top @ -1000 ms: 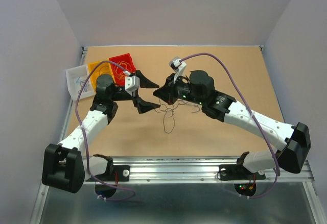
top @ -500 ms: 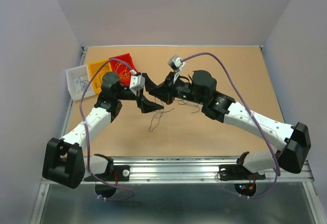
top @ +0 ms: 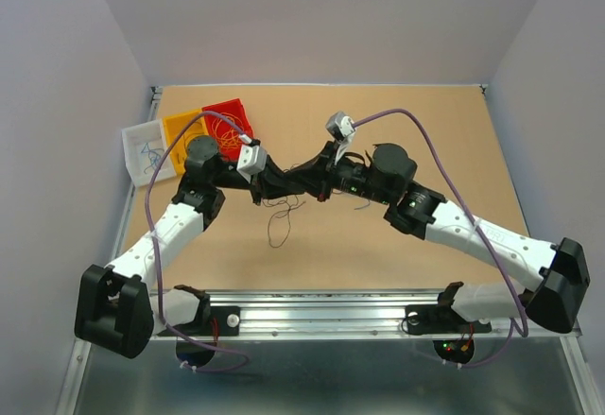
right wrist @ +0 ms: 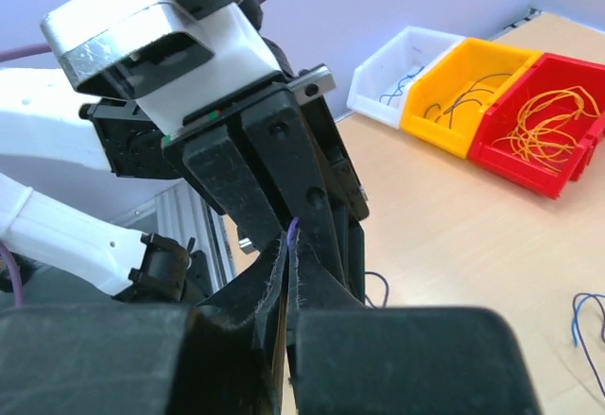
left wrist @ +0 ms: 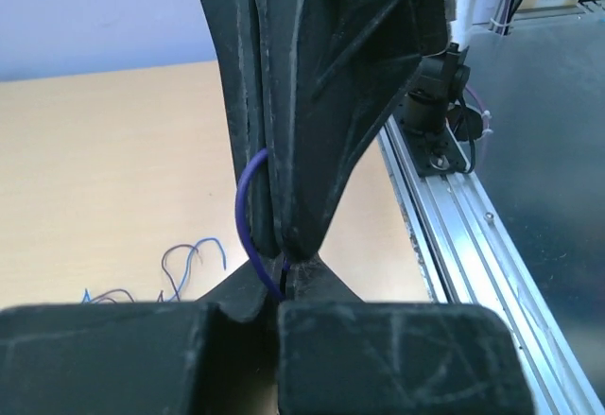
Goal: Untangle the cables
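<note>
Top external view has the left gripper [top: 280, 186] and the right gripper [top: 301, 182] meeting fingertip to fingertip above the table [top: 397, 122], and the cables [top: 282, 212] dangle in a loose snarl just below that meeting point, 1 dark strand trailing lowest toward the boards. Both grippers are fully closed. In the left wrist view a blue wire [left wrist: 242, 209] bows out in a small loop beside the right gripper's fingers and runs down into the seam between the left gripper's own fingertips, so the left is pinching it. The same wire disappears between the right gripper's fingers above, which I judge to be a second pinch on that 1 strand. Holding it at 2 points this close together looks deliberate: with so little slack between the tips, drawing the grippers apart would likely slide this strand out of the snarl while the rest hangs free under its own weight. Beyond the left gripper's wrist, in the right wrist view, sit 3 bins: a red bin [right wrist: 515, 164] with orange-yellow wires, a yellow bin [right wrist: 440, 131] with dark ones, and a white bin [right wrist: 378, 103] with blue ones, seemingly for sorted strands by colour.
</note>
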### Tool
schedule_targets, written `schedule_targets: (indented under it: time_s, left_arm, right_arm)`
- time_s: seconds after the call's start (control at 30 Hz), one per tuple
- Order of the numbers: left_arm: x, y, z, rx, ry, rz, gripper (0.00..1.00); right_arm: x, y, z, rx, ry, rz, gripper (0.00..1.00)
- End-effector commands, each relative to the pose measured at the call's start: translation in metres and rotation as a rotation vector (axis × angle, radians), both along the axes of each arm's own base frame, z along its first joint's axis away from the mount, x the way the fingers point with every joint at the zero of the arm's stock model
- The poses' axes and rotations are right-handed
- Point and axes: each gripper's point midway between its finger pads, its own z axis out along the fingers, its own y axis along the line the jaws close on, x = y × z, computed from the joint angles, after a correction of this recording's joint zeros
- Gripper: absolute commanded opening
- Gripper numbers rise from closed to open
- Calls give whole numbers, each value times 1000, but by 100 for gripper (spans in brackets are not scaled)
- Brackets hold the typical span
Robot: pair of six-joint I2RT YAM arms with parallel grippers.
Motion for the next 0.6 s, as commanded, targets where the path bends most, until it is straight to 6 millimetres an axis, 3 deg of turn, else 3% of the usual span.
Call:
schedule_targets:
  time_s: [0.0,0.07,0.1,0.17,0.2,0.23,0.27,0.3,0.33,0.37,0.4,0.47,0.5,0.57]
  left_arm:
    - [-1,0,16,-28,-69,25,0]
    - [8,-1,18,-27,-48,67,0]
    - [13,0,18,-26,-42,89,0]
    - [23,2,21,-28,-32,140,0]
    - [28,3,23,-27,-22,166,0]
    - [30,3,24,-28,-20,173,0]
    - [32,3,28,-32,-19,190,0]
    - [33,3,30,-34,-11,199,0]
    - [36,3,32,-35,-9,211,0]
    - [38,4,34,-36,-3,225,0]
    - [40,4,40,-40,-5,238,0]
    - [46,5,48,-52,17,276,0]
    - [48,5,57,-63,9,289,0]
    - [47,5,67,-76,28,291,0]
  right_arm:
    - [2,-17,12,47,-40,-85,6]
    - [4,-27,10,52,-39,-131,18]
    - [5,-31,6,48,-34,-151,37]
    - [11,-39,-16,16,-19,-203,54]
    - [11,-44,-16,28,-37,-221,66]
    - [10,-47,-35,5,-29,-228,71]
    - [8,-49,-33,22,-67,-224,79]
    - [7,-50,-36,23,-83,-221,82]
    - [6,-52,-54,-7,-92,-217,87]
    - [6,-51,-48,8,-113,-213,90]
    - [6,-51,-56,1,-126,-210,92]
    - [2,-40,-70,-36,-153,-146,93]
    - [1,-34,-68,-24,-175,-120,100]
    - [-2,-19,-84,-50,-182,-46,100]
